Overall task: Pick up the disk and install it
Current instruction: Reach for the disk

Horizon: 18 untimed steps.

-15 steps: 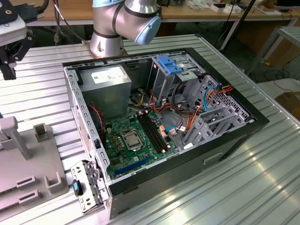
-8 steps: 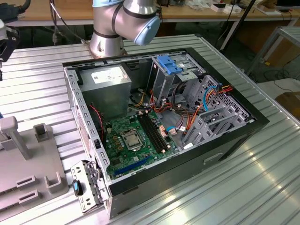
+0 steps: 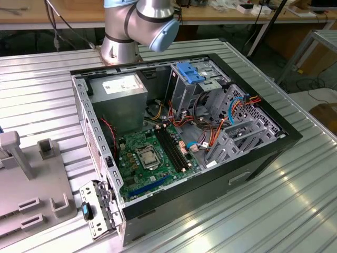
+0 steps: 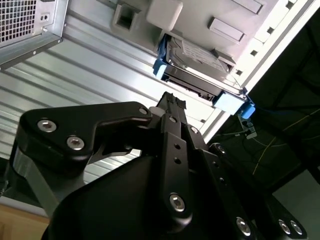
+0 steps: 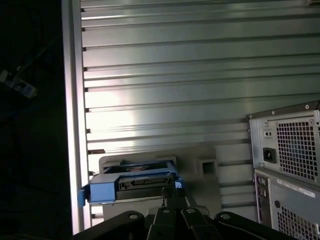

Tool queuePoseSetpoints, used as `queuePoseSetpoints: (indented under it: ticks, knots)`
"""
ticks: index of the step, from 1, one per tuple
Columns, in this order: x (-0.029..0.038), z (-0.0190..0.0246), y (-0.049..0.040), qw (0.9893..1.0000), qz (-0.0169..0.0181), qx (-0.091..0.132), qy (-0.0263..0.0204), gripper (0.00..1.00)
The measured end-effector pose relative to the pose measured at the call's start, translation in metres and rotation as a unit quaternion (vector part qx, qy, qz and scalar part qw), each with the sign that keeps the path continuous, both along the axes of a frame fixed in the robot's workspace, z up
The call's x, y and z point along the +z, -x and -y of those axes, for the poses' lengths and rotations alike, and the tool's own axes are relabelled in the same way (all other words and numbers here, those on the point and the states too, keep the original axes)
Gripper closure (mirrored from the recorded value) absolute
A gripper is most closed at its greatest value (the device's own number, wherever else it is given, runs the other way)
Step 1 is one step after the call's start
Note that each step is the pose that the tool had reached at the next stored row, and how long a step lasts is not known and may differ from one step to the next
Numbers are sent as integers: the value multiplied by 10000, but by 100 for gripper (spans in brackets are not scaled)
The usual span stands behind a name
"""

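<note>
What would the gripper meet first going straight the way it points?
Probably the disk, lying on the grey holder on the ribbed table. In both wrist views the gripper points at its near edge, with nothing between. How far off it is, I can't tell.

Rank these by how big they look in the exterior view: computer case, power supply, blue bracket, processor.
Computer case, largest; power supply next; blue bracket and processor look about alike, so unranked.

A: Do we see the whole arm (image 3: 139,23)?
B: No, the exterior view's top edge cuts it off. In the first wrist view the end effector (image 5: 166,197) covers part of the disk (image 5: 135,182).
</note>
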State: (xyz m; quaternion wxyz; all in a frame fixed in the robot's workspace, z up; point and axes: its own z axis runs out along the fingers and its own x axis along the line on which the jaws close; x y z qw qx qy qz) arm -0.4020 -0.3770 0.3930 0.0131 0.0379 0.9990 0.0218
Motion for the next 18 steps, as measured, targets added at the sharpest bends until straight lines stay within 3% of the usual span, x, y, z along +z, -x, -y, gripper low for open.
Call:
queuePoseSetpoints:
  ticks: [4,9,13,18]
  knots:
    - [0,3,117,10000,0,10,0,89]
    - [-4,71,174,9996,3,280,0,89]
    - [-4,87,334,9996,7,296,0,89]
    - [-4,89,471,9995,7,304,0,89]
